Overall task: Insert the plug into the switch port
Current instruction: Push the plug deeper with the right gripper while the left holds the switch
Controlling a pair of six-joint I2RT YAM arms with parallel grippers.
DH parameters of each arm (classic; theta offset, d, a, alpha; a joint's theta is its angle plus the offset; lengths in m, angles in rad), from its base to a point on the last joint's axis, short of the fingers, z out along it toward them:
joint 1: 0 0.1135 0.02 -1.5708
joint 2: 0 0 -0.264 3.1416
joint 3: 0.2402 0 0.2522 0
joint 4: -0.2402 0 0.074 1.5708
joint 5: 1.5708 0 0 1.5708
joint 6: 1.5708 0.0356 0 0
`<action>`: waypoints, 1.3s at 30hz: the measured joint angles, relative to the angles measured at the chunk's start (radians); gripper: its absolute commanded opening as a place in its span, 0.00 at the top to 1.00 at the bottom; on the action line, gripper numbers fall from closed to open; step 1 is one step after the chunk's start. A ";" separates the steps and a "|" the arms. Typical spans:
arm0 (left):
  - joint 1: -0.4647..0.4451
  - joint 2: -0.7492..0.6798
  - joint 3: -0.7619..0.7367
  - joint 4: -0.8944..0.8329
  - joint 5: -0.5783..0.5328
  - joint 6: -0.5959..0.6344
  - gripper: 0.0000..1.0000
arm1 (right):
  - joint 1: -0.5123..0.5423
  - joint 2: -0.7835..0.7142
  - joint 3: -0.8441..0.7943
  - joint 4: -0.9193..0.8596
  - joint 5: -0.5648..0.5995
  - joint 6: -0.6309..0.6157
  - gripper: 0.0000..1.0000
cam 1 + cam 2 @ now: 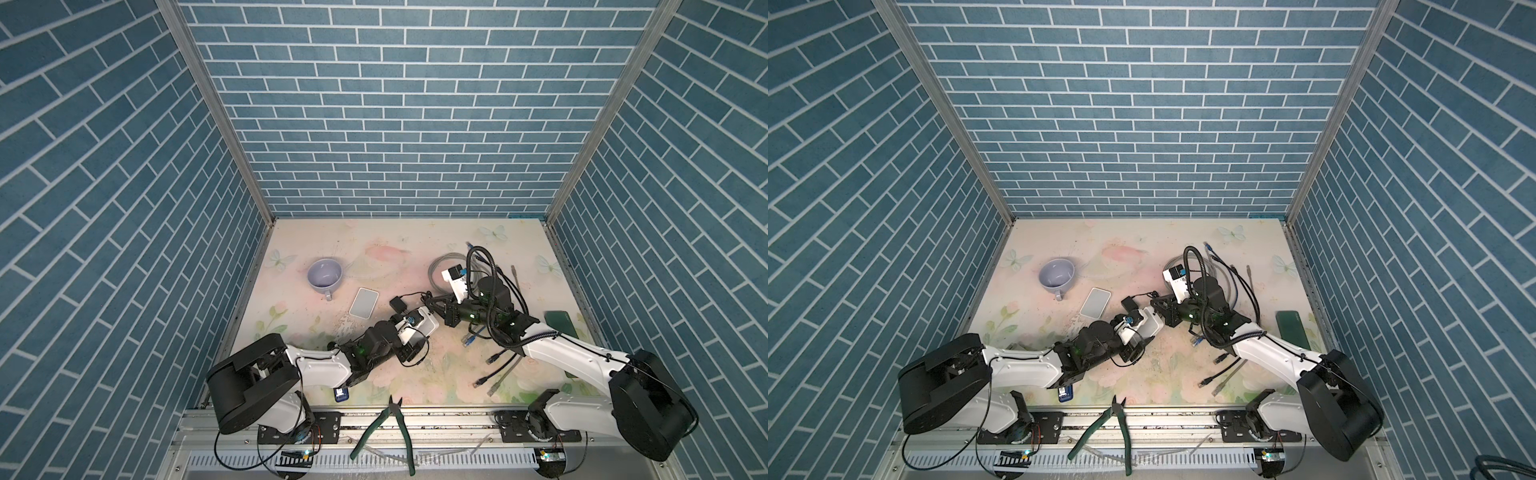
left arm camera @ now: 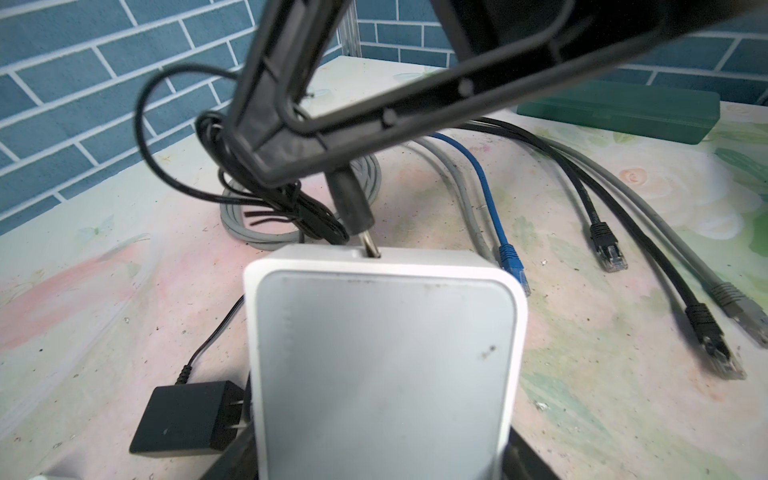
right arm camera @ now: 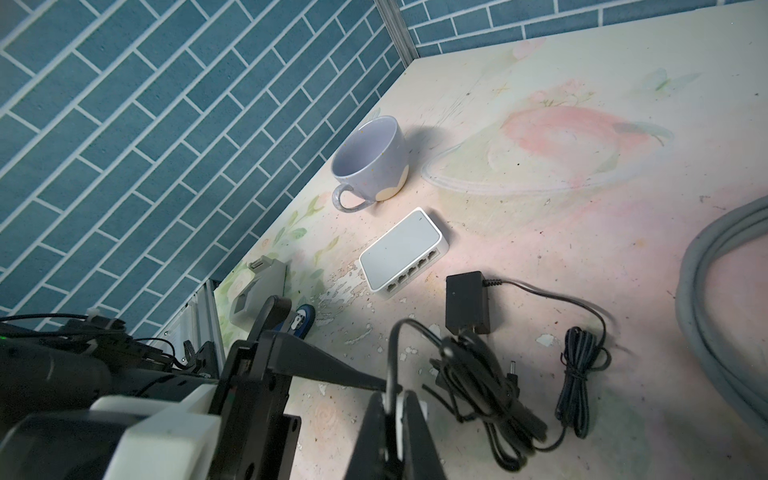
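We find the right gripper [image 2: 299,166] clamped on the black barrel of the plug [image 2: 353,203], jaws together around it. The left gripper [image 2: 380,457] grips the white switch [image 2: 386,353] by its two sides and appears to hold it clear of the table, between the two arms in both top views.

The plug's metal tip meets the port [image 2: 368,252] on the switch's far edge. The barrel leans off the port's line, and we cannot tell how deep the tip sits.

We judge the plug light and rigid, with a short, smooth barrel, so the hold belongs on the barrel just behind the tip. The thin tip may scrape or bend under a skewed push. The cable [image 2: 291,208] bundled beside it is soft and may tug sideways. The switch shell is light, slick plastic, and it could slide in the jaws when pressed
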 measured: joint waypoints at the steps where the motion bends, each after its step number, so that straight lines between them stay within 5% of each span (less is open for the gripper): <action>1: 0.000 0.000 0.000 -0.001 0.001 0.000 0.54 | 0.000 0.002 0.000 0.002 0.000 0.000 1.00; 39: 0.000 0.024 -0.054 0.355 0.031 0.100 0.55 | 0.011 -0.151 -0.087 0.246 0.035 0.072 1.00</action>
